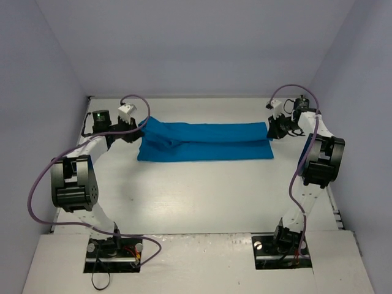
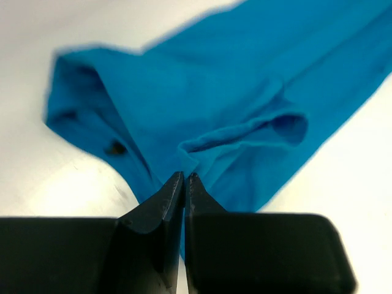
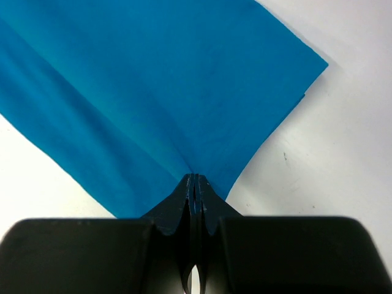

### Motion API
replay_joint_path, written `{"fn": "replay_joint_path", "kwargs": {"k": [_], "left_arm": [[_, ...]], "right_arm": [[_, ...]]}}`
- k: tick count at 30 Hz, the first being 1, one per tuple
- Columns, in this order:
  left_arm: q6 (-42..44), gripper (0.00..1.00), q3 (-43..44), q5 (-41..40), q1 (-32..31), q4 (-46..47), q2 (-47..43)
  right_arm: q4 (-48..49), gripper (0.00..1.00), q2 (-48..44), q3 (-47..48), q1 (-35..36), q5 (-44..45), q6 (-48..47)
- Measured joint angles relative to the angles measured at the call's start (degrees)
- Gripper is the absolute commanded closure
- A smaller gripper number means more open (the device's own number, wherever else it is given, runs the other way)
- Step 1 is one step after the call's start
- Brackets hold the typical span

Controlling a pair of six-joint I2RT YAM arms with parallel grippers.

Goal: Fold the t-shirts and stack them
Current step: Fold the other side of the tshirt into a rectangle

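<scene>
The teal-blue t-shirt (image 1: 205,141) lies folded into a long band across the far part of the table. My left gripper (image 1: 142,127) is shut on its left end, where a sleeve fold bunches up (image 2: 245,131). My right gripper (image 1: 271,127) is shut on its right end. In the right wrist view the cloth (image 3: 159,92) pulls to a pinch point at my fingertips (image 3: 195,179). In the left wrist view the cloth edge runs into my closed fingertips (image 2: 185,177).
The white table (image 1: 196,196) is walled on the left, far and right sides. Purple cables loop from both arms. The arm bases stand at the near edge.
</scene>
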Motion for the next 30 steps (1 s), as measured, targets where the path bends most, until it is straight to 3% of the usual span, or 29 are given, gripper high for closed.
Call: {"fn": "replay_joint_path", "kwargs": {"k": [8, 10, 12, 14, 16, 17, 21, 24, 27, 30], "left_arm": [[9.6, 1.0, -0.4, -3.1, -1.6, -13.4, 0.9], [11.4, 1.0, -0.6, -3.8, -2.2, -14.8, 0.9], [13.3, 1.0, -0.9, -4.3, -2.8, -16.5, 0.9], [15.3, 0.9, -1.0, -4.5, -3.4, -18.9, 0.9], [17.9, 0.63, -1.0, -4.7, -3.7, -21.5, 0.9], [18.9, 0.55, -1.0, -4.7, -3.7, -22.9, 0.9], [22.2, 0.44, -1.0, -5.3, -3.6, -27.7, 0.6], [22.0, 0.44, -1.0, -5.1, -3.1, -29.6, -1.5], [16.5, 0.44, -1.0, -4.6, -2.5, -27.8, -6.2], [6.5, 0.47, -1.1, -7.0, -2.8, -21.8, -12.4]], "right_arm": [[-0.2, 0.98, 2.4, 1.4, -0.1, 1.7, -1.2], [-0.2, 0.87, 2.7, 1.6, -0.1, 2.1, -1.2], [-0.5, 0.68, 2.8, 2.0, -0.1, 2.9, -1.3], [-0.9, 0.54, 2.8, 2.5, -0.1, 4.1, -1.8], [-1.7, 0.48, 2.8, 3.0, -0.1, 5.1, -2.3], [-2.0, 0.47, 2.8, 3.2, -0.1, 5.5, -2.6], [-3.6, 0.54, 2.5, 3.5, -0.1, 5.2, -2.7], [-4.8, 0.71, 1.6, 4.7, 0.4, 3.8, -2.1], [-5.2, 0.91, 0.8, 7.4, 1.3, 3.1, -1.1], [-5.3, 0.99, 0.8, 11.5, 3.7, 3.1, 0.0]]}}
